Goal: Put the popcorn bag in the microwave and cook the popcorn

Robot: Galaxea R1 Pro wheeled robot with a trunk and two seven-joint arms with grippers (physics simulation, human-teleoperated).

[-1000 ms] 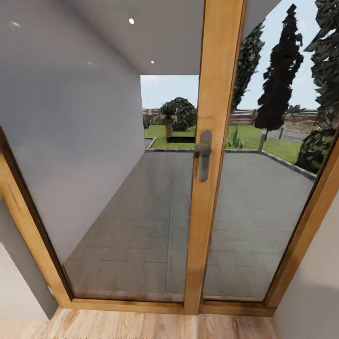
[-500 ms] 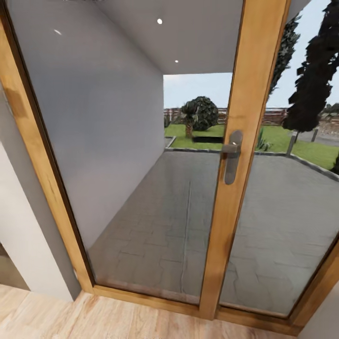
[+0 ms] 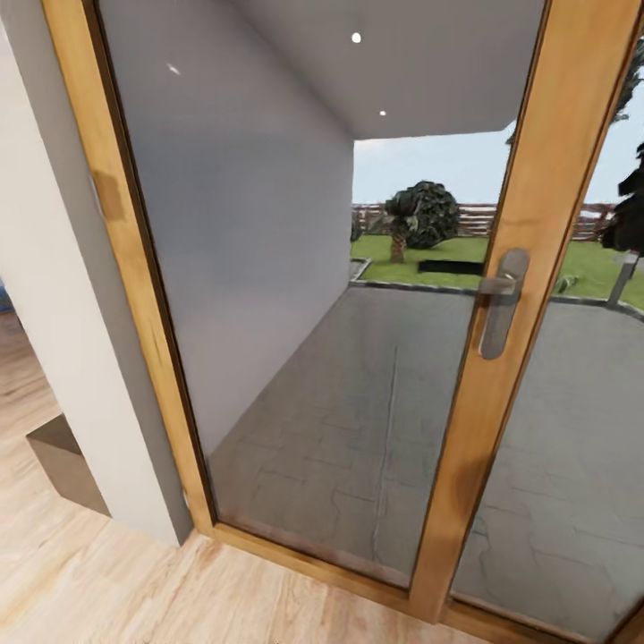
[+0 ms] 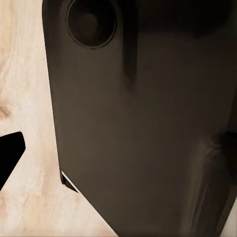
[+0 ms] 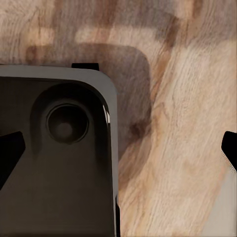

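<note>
The popcorn bag, the countertop and the microwave are out of view. In the head view I face a glass door [image 3: 295, 340] in a wooden frame [image 3: 134, 295] with a steel handle [image 3: 501, 300]. Beyond it lie a paved terrace and a garden. In the right wrist view my right gripper [image 5: 118, 148] is open, its dark fingertips [image 5: 10, 150] at both edges of the picture, over the wooden floor [image 5: 187, 123] and my dark base [image 5: 54, 173]. In the left wrist view my left gripper [image 4: 118, 148] is open with nothing between the fingers, close beside my dark body [image 4: 148, 123].
A white wall [image 3: 63, 295] ends at the door's left side, with a low grey block [image 3: 67, 461] at its foot. Light wooden floor [image 3: 107, 581] runs left past the wall, where the room opens up.
The whole head view has swung left, so the camera has turned: the door post and handle now sit further right, and the white wall and more floor have come in at the left.
</note>
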